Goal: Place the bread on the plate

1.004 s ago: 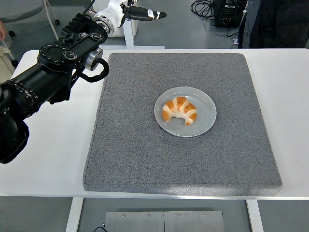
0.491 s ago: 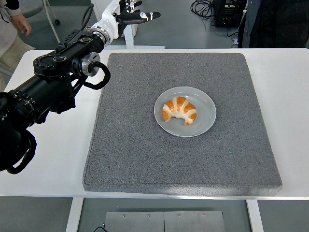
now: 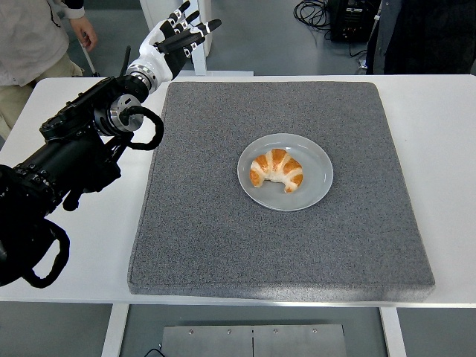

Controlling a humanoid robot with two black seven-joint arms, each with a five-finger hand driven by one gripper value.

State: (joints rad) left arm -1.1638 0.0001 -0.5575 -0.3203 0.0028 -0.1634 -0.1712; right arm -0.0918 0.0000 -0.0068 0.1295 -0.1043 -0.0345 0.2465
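Note:
A golden croissant point(image 3: 277, 169) lies on the grey round plate point(image 3: 316, 178), a little left of its middle. The plate rests on a dark grey mat point(image 3: 223, 238) on the white table. My left hand point(image 3: 177, 37) is up at the far left corner of the mat, well away from the plate, with its white and black fingers spread and nothing in them. Its black arm point(image 3: 74, 152) runs back to the left edge of the picture. The right arm does not show.
A person in a light top point(image 3: 33, 37) stands at the top left behind the table, one hand point(image 3: 88, 33) hanging near my left hand. Dark cloth hangs at the top right. White table point(image 3: 454, 149) borders the mat on both sides.
My left arm has swung down and to the left while the hand turned, fingers fanning out. The person at the top left has stepped further into view. Croissant and plate are unmoved.

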